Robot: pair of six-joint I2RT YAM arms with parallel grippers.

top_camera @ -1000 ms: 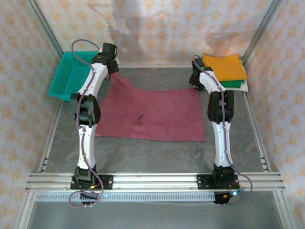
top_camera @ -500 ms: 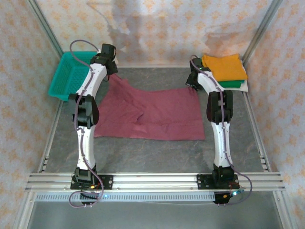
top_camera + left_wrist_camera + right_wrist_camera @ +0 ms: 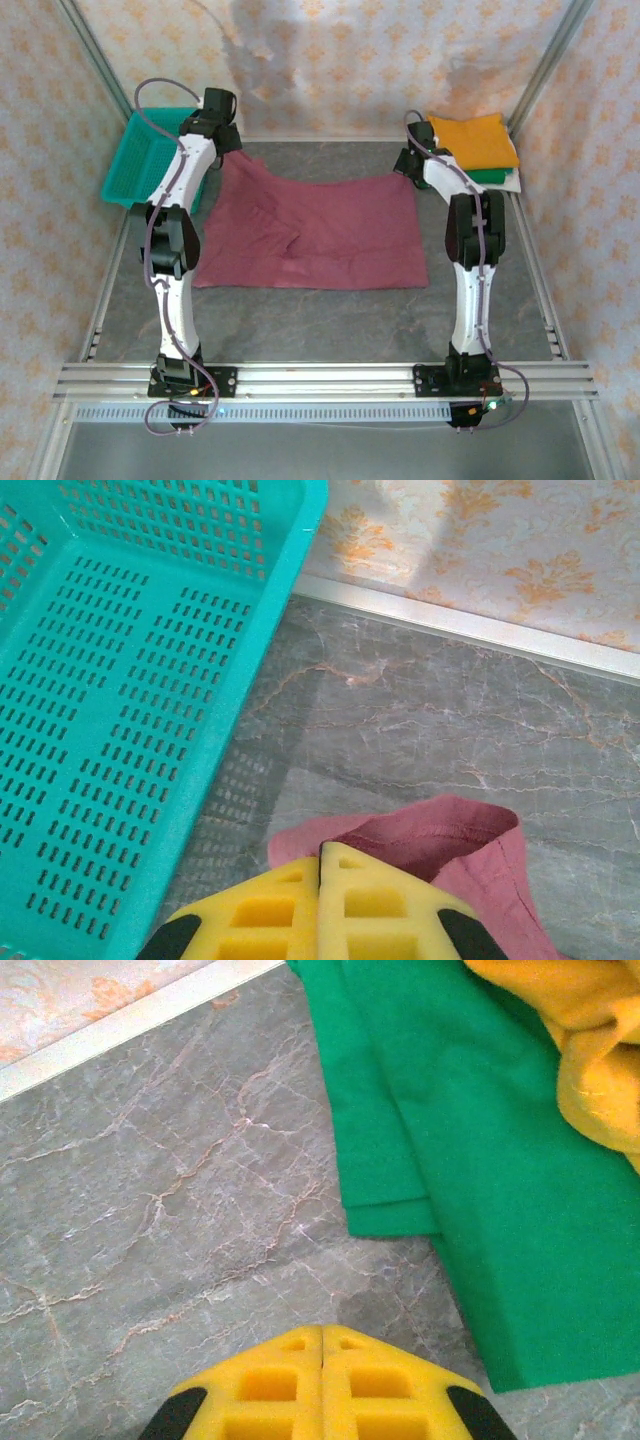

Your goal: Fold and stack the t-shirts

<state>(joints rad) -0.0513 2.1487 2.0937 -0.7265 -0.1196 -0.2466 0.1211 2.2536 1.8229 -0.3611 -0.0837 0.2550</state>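
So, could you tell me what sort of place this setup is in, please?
Most likely a lab test cell for robot laundry folding, not a home: left arm and right arm bolted to an aluminium rail, wallpaper-like panels boxing in a grey table, a maroon t-shirt spread on it.

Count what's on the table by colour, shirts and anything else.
maroon t-shirt: 1
orange t-shirt: 1
green t-shirt: 1
white t-shirt: 1
teal basket: 1
Total: 5 (4 t-shirts, 1 basket)
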